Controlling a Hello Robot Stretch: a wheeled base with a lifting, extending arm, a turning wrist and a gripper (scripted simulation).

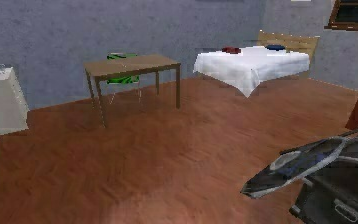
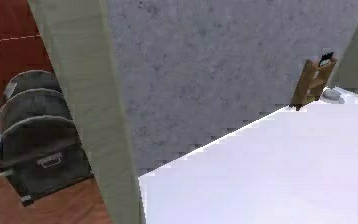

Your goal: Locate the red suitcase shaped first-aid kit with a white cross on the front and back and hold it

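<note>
Search stage, by my read. Forward view: reddish-brown wood plank floor (image 1: 167,150) runs out to a blue-grey speckled wall (image 1: 67,35). Mid-room stands a brown wooden four-leg table (image 1: 132,68) w/ a green chair (image 1: 125,78) tucked behind it. In the far right corner is a white-sheeted bed w/ pale wooden headboard (image 1: 252,68).

On the bed, about midway along, lies a small dark-red blob (image 1: 232,50), w/ a small blue item (image 1: 275,46) near it by the headboard. The red blob is prob. the first-aid kit. Colour fits, but suitcase shape & white cross are too small to tell.

At the left edge is a white boxy cabinet (image 1: 5,100). In the lower right corner, close to the robot, is a dark grey curved-lid trunk (image 1: 307,170).

Arm side view: likely the same trunk, dark & ribbed, sits just beside a beige upright post (image 2: 87,100). Past the post is a grey speckled wall and a white flat surface (image 2: 277,170).

Gripper state: can't tell from these pics.

Progress: a candidate is in sight and that's about it. The red blob rests on the bed, well apart from the robot, so the hold isn't done. Left to do: drive across the floor past the table, get alongside the bed, confirm the cross, reach out, take it, lift it clear.
</note>
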